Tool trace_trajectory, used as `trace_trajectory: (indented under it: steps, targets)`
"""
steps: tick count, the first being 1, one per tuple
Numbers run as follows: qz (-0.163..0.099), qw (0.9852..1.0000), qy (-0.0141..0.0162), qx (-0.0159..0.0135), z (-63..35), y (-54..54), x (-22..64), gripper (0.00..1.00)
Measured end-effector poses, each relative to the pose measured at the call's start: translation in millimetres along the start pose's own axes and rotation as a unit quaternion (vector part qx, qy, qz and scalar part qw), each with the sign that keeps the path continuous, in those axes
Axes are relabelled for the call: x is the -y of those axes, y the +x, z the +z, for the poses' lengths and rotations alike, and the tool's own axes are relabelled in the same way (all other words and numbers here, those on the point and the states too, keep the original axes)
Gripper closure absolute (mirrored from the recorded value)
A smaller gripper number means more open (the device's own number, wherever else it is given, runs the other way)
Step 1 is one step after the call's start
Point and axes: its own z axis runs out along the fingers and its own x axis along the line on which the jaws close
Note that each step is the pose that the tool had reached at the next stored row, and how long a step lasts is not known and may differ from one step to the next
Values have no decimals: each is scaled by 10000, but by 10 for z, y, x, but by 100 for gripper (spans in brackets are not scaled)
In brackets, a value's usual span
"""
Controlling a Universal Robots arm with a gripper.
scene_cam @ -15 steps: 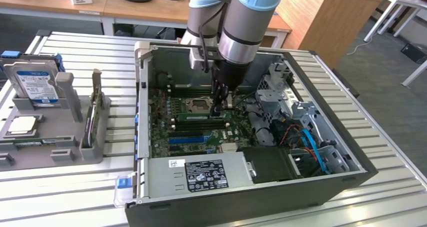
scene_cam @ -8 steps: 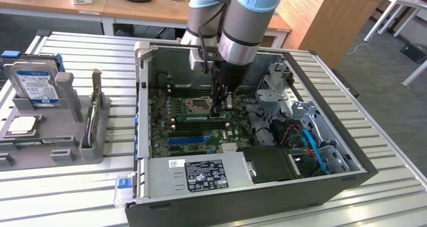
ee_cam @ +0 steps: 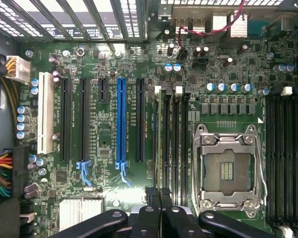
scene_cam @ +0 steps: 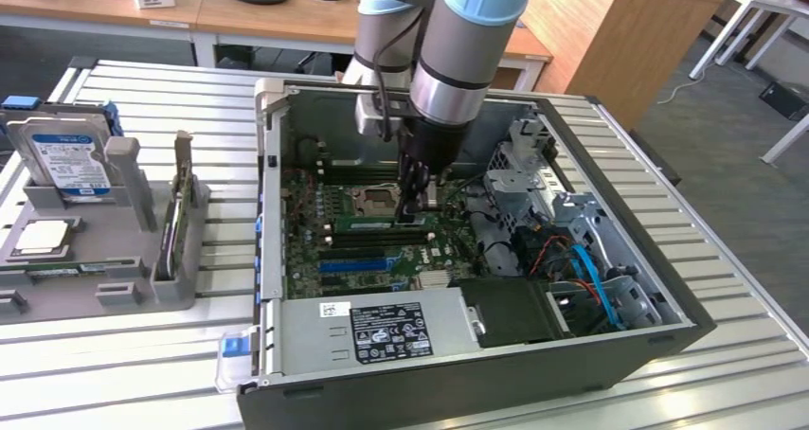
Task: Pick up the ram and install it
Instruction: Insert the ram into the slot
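Where the arm reaches: straight down into the open computer case (scene_cam: pixel 430 378), which lies on its side on a slatted table (scene_cam: pixel 127 383).
Gripper: the gripper (scene_cam: pixel 415 207) (ee_cam: pixel 160 192) hangs low over the motherboard (scene_cam: pixel 310 255) (ee_cam: pixel 104 168), at the bank of long black memory slots (ee_cam: pixel 175 144) just beside the processor socket (scene_cam: pixel 375 200) (ee_cam: pixel 228 168).
Pincer state: the two dark fingertips (ee_cam: pixel 152 194) are closed on the thin green ram stick, which is pinched between them.
Ram: the ram (scene_cam: pixel 370 223) is a thin green stick standing on edge along those slots, between the socket and the blue slot (scene_cam: pixel 360 258) (ee_cam: pixel 121 121). In the exterior view one end of it meets the gripper's tips; whether the stick is fully seated, I cannot tell.
Other slots: black ones flank the blue slot, and a white slot (ee_cam: pixel 45 116) lies farthest from the socket.
Case contents: a power supply (scene_cam: pixel 379 331) with a black label sits at the near wall; blue cables (scene_cam: pixel 592 269) run toward the exterior view's right.
Tray: a grey tray (scene_cam: pixel 114 241) stands at the exterior view's left of the case, well apart from the gripper, holding an upright hard drive (scene_cam: pixel 63 160) with a blue label.
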Motion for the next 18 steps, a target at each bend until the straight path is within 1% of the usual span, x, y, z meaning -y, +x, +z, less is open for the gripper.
trace_trajectory:
  steps: [10,15,18]
  targets:
    - [0,10000,0,0,15,-13,0,88]
    - [0,10000,3,0,65,-13,2,88]
    - [0,10000,2,-1,66,-13,2,88]
